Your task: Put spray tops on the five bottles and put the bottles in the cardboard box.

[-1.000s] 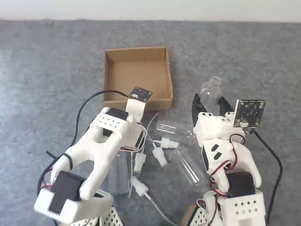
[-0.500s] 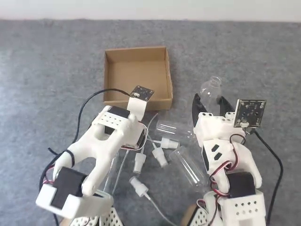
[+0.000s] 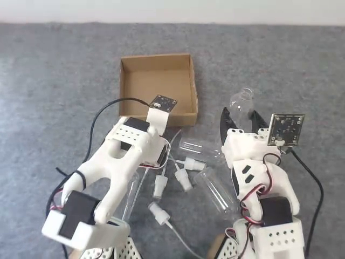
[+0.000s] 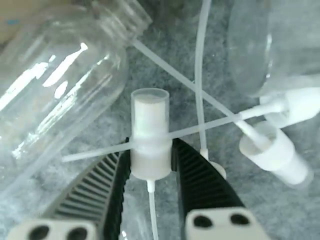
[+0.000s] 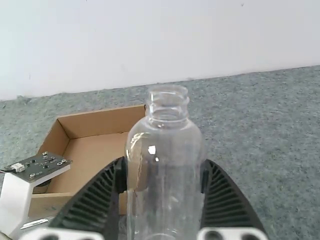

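sitting on the grey table [image 3: 54, 81], the cardboard box [image 3: 156, 81] lies just past both arms. the right end effector [image 5: 162, 172] pinches a clear bottle [image 5: 162, 135] standing up, near the box. the left end effector [image 4: 150, 150] pinches a spray top [image 4: 149, 112], maybe touching the table, beside a lying bottle [image 4: 60, 75].

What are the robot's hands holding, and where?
The left gripper holds a spray top by its collar; the right gripper, a clear bottle by its body.
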Robot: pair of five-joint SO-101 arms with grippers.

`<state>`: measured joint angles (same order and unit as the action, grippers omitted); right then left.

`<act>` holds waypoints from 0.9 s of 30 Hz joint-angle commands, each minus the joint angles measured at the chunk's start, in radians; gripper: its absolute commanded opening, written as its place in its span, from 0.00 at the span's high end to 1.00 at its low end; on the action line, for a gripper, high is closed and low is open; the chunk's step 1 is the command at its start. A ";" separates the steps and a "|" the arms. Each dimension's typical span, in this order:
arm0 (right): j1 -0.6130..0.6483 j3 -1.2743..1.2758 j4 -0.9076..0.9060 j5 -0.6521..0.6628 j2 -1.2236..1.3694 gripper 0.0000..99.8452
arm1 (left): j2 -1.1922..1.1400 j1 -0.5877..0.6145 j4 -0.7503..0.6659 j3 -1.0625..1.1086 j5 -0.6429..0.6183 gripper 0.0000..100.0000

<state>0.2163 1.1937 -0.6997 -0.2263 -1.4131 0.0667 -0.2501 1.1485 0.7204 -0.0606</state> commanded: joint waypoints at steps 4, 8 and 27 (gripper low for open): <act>0.038 -0.009 0.019 0.014 -0.015 0.93 | 0.017 -0.003 0.060 -0.077 0.003 0.98; 0.038 -0.002 0.024 0.014 -0.021 0.93 | 0.020 0.000 0.072 -0.090 0.026 0.98; 0.039 0.000 0.021 0.014 -0.021 0.93 | 0.580 0.054 0.015 0.114 0.035 0.98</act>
<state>0.2486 1.1937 -0.6997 -0.2263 -1.4131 0.5240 -0.2010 1.1822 0.8370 -0.0330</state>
